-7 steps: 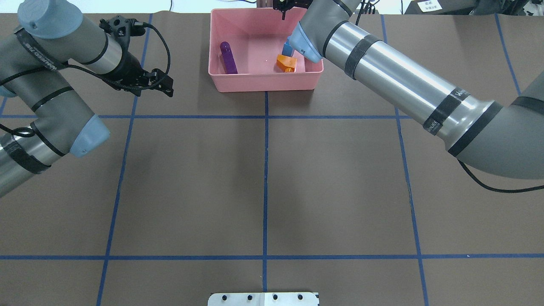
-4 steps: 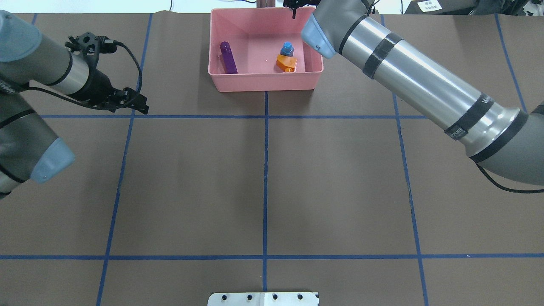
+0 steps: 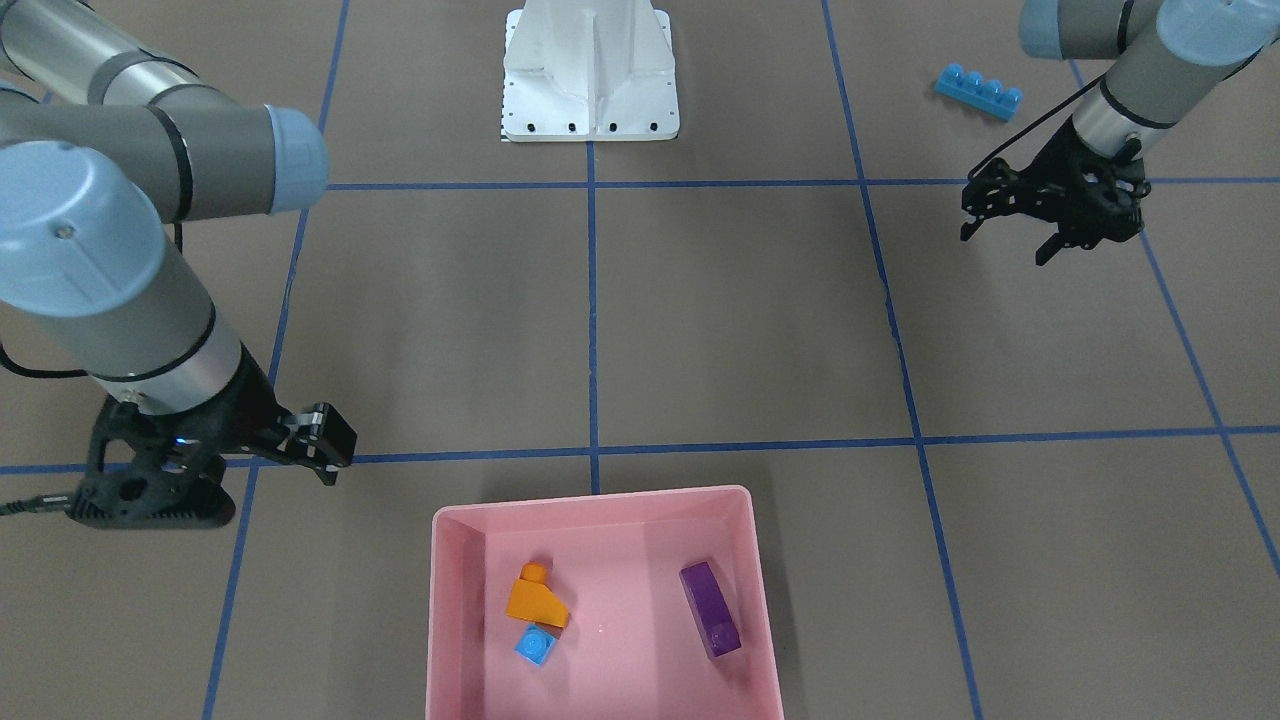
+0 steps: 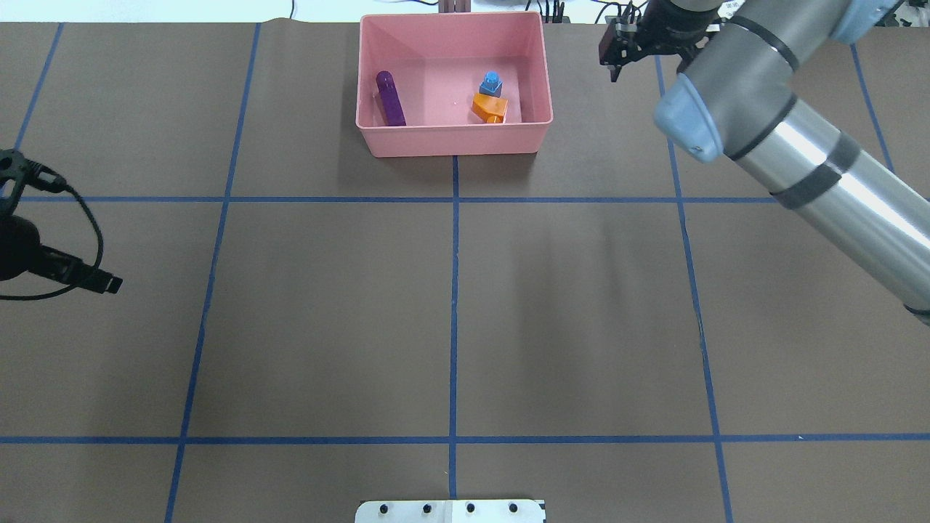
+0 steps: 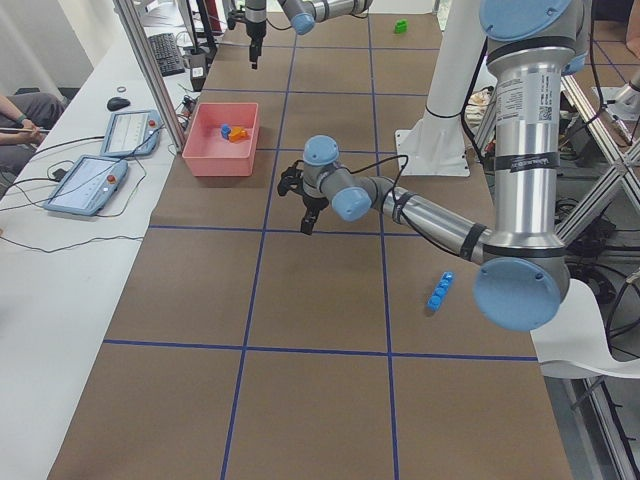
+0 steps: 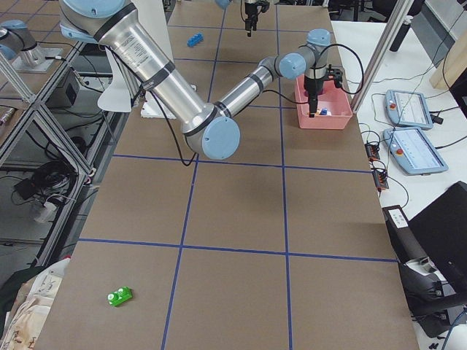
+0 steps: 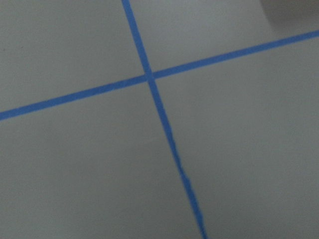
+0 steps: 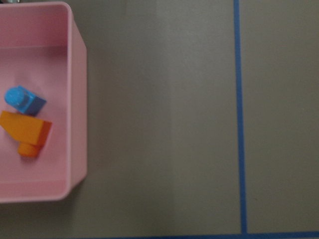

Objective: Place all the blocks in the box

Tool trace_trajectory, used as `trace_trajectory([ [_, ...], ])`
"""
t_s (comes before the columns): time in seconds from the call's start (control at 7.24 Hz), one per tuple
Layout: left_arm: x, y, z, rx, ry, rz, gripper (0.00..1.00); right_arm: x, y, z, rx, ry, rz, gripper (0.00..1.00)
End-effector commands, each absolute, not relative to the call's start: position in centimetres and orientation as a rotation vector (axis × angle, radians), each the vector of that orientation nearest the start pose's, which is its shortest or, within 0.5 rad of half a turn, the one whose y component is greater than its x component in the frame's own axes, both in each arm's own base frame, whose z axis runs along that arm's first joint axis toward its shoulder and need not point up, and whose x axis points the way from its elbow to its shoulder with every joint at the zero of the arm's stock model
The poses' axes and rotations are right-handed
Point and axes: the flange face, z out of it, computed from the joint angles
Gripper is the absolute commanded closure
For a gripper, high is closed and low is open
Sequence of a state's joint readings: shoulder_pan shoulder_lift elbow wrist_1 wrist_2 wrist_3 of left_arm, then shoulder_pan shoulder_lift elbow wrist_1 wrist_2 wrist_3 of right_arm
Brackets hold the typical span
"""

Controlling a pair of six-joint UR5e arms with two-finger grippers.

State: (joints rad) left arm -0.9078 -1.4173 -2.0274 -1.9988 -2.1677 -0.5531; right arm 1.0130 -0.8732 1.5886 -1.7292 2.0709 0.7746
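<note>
Both arms: silver tube sections, matte grey joint housings, pale blue round end caps, black bands at the seams. Left arm (image 5: 522,150): lettering on the silver tube, too small to read; black cable looped at the wrist. Right arm (image 4: 835,190): two black bands on the tube. Left gripper (image 3: 1003,245) and right gripper (image 3: 325,452): black, skeletal frames. Base (image 3: 590,70): white, dark screw heads along its edge.

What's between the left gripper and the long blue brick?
Front-facing view: only bare mat and a blue tape line between left gripper and long blue brick.
</note>
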Motion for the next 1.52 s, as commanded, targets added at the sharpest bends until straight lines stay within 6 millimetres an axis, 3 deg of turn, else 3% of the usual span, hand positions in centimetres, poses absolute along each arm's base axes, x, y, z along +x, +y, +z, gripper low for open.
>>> trace_trajectory([
  [0.0, 17.4, -33.7, 50.3, 0.254, 0.875, 0.374, 0.00, -23.4, -55.9, 29.4, 0.136, -0.698, 0.007, 0.01],
  [0.14, 17.0, -29.9, 52.9, 0.257, 0.872, 0.444, 0.00, -21.1, -52.4, 31.3, 0.138, -0.698, 0.009, 0.01],
  [0.28, 18.4, -26.5, 54.7, 0.241, 0.833, 0.524, 0.00, -19.4, -49.6, 32.1, 0.141, -0.701, 0.007, 0.01],
  [0.41, 19.2, -23.7, 56.4, 0.134, 0.810, 0.524, 0.00, -18.5, -47.9, 32.2, 0.147, -0.707, 0.004, 0.01],
  [0.55, 19.8, -20.9, 57.5, -0.017, 0.796, 0.409, 0.00, -18.2, -47.5, 32.1, 0.149, -0.710, 0.003, 0.01],
  [0.69, 21.8, -18.4, 57.4, -0.179, 0.784, 0.212, 0.00, -18.2, -47.4, 32.1, 0.150, -0.711, 0.002, 0.01],
  [0.83, 22.9, -16.6, 56.4, -0.265, 0.824, 0.080, 0.00, -18.1, -47.3, 31.9, 0.154, -0.713, 0.001, 0.01],
  [1.1, 19.7, -15.5, 57.4, -0.302, 0.805, -0.029, 0.00, -17.9, -47.0, 31.2, 0.170, -0.721, -0.002, 0.01],
  [1.38, 20.9, -14.4, 57.8, -0.336, 0.763, -0.171, 0.00, -17.9, -46.9, 30.7, 0.182, -0.726, -0.006, 0.01],
])
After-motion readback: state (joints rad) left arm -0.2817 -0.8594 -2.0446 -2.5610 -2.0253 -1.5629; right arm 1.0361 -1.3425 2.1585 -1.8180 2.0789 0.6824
